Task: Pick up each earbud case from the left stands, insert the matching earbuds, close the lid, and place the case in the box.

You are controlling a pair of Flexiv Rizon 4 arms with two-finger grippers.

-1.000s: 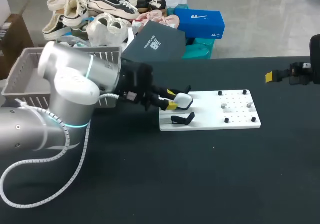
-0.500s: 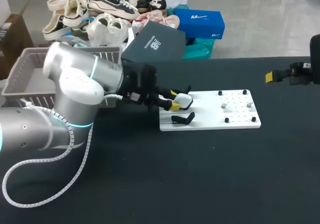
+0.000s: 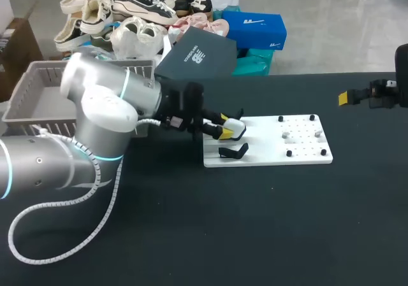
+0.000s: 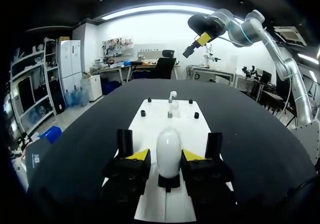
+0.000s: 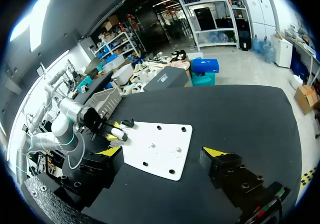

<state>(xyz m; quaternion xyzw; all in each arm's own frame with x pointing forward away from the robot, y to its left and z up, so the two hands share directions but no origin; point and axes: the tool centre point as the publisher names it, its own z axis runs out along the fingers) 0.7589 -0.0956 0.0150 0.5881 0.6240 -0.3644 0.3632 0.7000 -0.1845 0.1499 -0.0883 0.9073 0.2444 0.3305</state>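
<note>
Earbud case (image 4: 168, 151) between left jaws

One case (image 3: 234, 128), one board (image 3: 268, 144), one basket (image 3: 25, 85), four black pegs (image 3: 289, 153) and two arms (image 3: 95, 120) (image 3: 386, 93) are sharing one table (image 3: 255, 222).

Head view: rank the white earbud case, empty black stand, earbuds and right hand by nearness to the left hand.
1. White earbud case, between the left hand's fingers.
2. Empty black stand, just beside it.
3. Earbuds, farther right.
4. Right hand, table's far right.
</note>
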